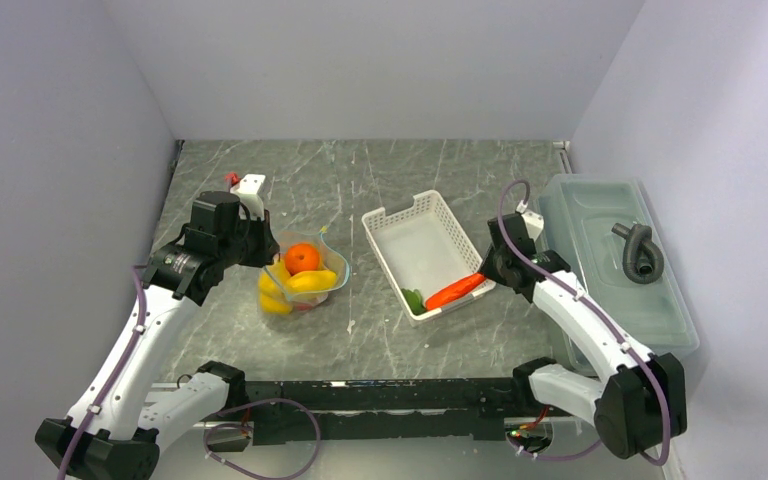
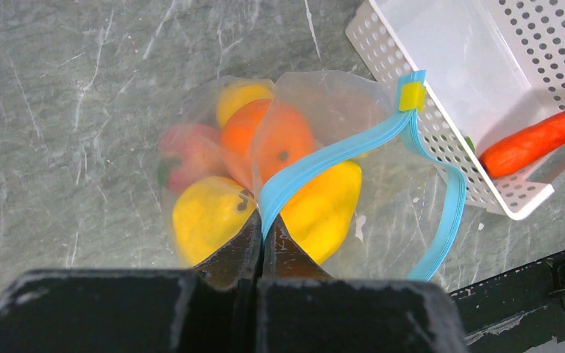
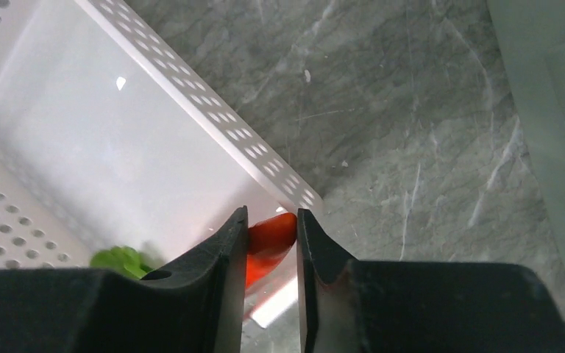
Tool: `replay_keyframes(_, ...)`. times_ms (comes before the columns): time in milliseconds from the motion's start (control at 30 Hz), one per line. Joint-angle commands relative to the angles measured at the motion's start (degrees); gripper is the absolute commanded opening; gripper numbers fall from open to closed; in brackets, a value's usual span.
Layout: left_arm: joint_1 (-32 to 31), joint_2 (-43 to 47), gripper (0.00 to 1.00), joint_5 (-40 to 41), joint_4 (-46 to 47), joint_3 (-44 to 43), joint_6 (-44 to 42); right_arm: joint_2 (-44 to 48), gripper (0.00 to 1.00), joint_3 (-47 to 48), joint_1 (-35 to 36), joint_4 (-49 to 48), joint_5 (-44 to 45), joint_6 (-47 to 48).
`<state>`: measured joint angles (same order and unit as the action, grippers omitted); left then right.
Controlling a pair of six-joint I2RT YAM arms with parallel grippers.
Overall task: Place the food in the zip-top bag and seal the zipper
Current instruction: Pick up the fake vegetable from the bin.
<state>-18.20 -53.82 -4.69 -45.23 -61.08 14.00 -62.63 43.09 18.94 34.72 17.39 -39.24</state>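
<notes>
**Carrot pinched at basket corner; bag held by its strip**

The right pincer [image 3: 272,220] is clamped on one end of the carrot [image 1: 455,291], which fills the gap between its fingers. The carrot lies across the near right corner of the white basket [image 1: 400,215]. Its long axis runs from the green piece [image 1: 415,299] out over the rim toward the right arm.

The left pincer [image 2: 263,228] is pressed together on the zipper [image 2: 338,154] and holds up the zip-top bag [image 2: 338,95]. The bag's mouth gapes toward the basket, with an orange [image 1: 302,258] and yellow pieces inside.

A strip of bare table [image 1: 360,170] separates bag and basket. The lidded bin [image 1: 610,260] lies along the right wall, just beside the right arm.
</notes>
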Motion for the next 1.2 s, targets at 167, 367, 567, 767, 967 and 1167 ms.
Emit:
replay_keyframes(167, 0.3, 0.8, 0.0, -0.5, 2.3, 0.1, -1.0, 4.7, 0.03, 0.8, -0.1, 1.2, -0.4, 1.4)
replay_keyframes(367, 0.3, 0.8, 0.0, -0.4, 2.2, 0.1, -1.0, 6.7, 0.0, 2.4, 0.0, 1.9, -2.7, 2.0)
replay_keyframes(567, 0.4, 0.7, 0.0, -0.5, 2.2, 0.1, -1.0, 11.1, 0.0, 3.8, 0.0, 1.2, -3.4, 1.9)
replay_keyframes(767, 0.4, 0.7, 0.0, -0.4, 2.3, 0.1, -1.1, 15.9, 0.0, 6.1, 0.3, -1.0, -2.5, 3.0)
replay_keyframes(967, 0.4, 0.7, 0.0, -0.5, 2.2, 0.1, -1.1, 18.6, 0.0, 11.2, 1.1, -1.4, -2.3, 4.1)
replay_keyframes(1167, 0.4, 0.6, 0.0, -0.4, 2.2, 0.1, -1.0, 18.6, 0.0, 16.0, 2.2, -2.0, -3.8, 4.0)
